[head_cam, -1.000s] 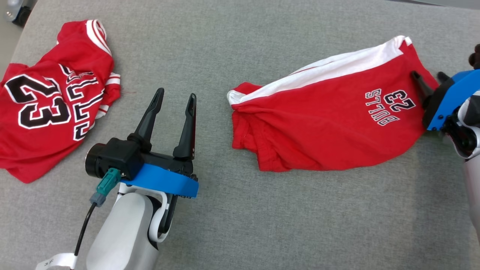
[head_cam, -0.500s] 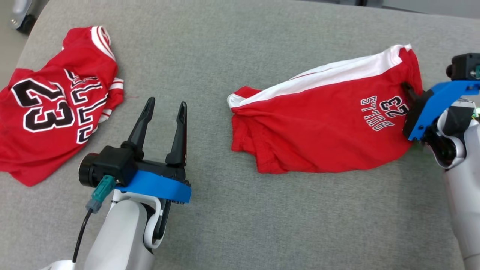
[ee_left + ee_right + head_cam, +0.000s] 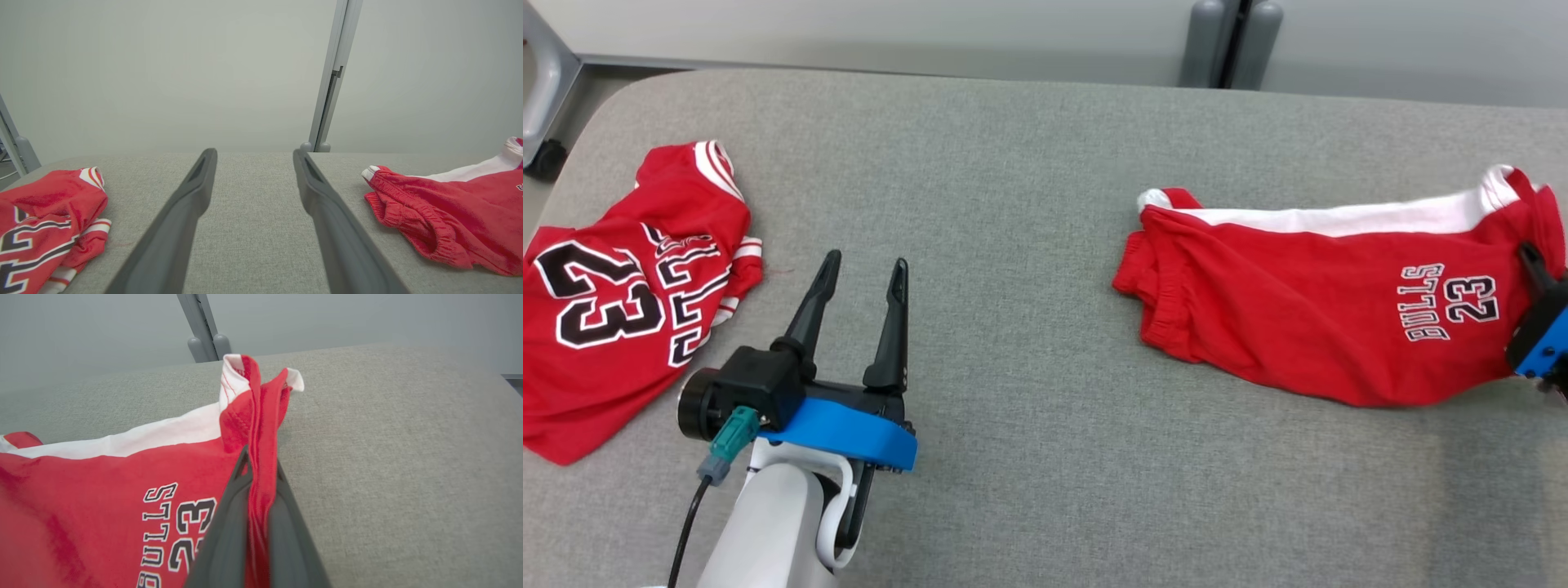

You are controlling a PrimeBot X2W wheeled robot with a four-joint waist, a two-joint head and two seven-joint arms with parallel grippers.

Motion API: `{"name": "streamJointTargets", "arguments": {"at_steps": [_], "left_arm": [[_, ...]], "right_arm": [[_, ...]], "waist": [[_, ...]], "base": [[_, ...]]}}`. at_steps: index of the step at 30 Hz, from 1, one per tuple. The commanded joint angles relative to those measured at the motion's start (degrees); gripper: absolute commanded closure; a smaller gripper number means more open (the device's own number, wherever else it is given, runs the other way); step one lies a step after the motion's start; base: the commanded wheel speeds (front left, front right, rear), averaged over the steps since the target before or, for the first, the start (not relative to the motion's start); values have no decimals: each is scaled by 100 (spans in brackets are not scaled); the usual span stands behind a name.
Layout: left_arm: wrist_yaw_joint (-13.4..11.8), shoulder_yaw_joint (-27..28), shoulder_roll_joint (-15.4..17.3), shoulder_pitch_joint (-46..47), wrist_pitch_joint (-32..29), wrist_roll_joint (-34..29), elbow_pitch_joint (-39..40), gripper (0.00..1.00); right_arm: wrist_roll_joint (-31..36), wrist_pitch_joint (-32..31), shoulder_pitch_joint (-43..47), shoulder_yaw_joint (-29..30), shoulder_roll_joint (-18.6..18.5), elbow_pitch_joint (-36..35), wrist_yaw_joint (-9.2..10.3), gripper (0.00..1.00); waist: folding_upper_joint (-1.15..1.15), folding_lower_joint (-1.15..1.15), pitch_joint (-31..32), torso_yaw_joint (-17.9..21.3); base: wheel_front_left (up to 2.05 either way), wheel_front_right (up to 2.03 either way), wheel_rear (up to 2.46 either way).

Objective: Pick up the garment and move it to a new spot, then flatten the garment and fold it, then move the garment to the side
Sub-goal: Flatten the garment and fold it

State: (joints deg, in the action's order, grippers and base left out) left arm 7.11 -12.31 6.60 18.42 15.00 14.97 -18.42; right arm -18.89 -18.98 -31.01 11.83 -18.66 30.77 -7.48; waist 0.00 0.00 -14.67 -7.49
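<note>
Red shorts [image 3: 1307,310] with a white side stripe and "BULLS 23" print lie stretched across the right of the grey table [image 3: 1029,163]. My right gripper [image 3: 1529,257] is shut on their right hem at the picture's edge. In the right wrist view the red fabric [image 3: 257,428] is pinched between the two fingers of the right gripper [image 3: 259,457]. My left gripper [image 3: 863,271] stands open over bare table, well left of the shorts; the left wrist view has the left gripper [image 3: 253,155] with nothing between its fingers and the shorts' waistband [image 3: 408,204] to its right.
A crumpled red "23" jersey [image 3: 621,286] lies at the table's left edge, also the jersey [image 3: 45,228] at the lower left of the left wrist view. A grey post [image 3: 1229,41] stands behind the table's far edge. A caster [image 3: 543,159] shows at far left.
The head camera has tilted up, bringing the far edge and wall into view. My right gripper has dragged the shorts to the right and turned them, print still sideways. The left gripper stays open.
</note>
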Motion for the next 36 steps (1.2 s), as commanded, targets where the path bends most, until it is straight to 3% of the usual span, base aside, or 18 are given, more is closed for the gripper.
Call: {"name": "streamJointTargets", "arguments": {"at_steps": [1,8,16,24,28,29,30,31,36], "left_arm": [[33,-21,-7,-92,27,-41,-28,0],[43,-49,-30,-141,26,-80,-91,0],[43,-23,-56,-187,26,-39,-68,0],[46,-59,-117,-58,26,-15,-67,0],[47,-113,-162,-5,26,6,-79,0],[47,-126,-183,3,26,6,-86,0],[48,-137,-193,11,27,14,-86,0],[48,-132,-197,11,26,21,-90,0],[49,-52,-189,-69,26,29,-104,0]], "right_arm": [[127,-67,144,108,-35,-93,-3,100],[405,-456,194,50,223,-610,-3,100],[460,-877,-72,-982,822,-1049,-3,100],[363,-1051,-678,-1919,1275,-339,-3,100],[324,-988,-843,-2077,1338,14,-3,100],[298,-914,-917,-2153,1358,192,-3,72],[274,-884,-949,-2180,1356,265,-3,17],[247,-844,-967,-2203,1357,320,-3,0],[-52,-582,-976,-2252,1256,253,-3,0]], "waist": [[0,0,99,76],[0,0,189,60],[0,0,223,-37],[0,0,111,-280],[0,0,60,-420],[0,0,39,-485],[0,0,32,-510],[0,0,30,-524],[0,0,78,-488]], "base": [[0,0,0],[0,0,0],[0,0,0],[0,0,0],[0,0,0],[0,0,0],[0,0,0],[0,0,0],[0,0,0]]}}
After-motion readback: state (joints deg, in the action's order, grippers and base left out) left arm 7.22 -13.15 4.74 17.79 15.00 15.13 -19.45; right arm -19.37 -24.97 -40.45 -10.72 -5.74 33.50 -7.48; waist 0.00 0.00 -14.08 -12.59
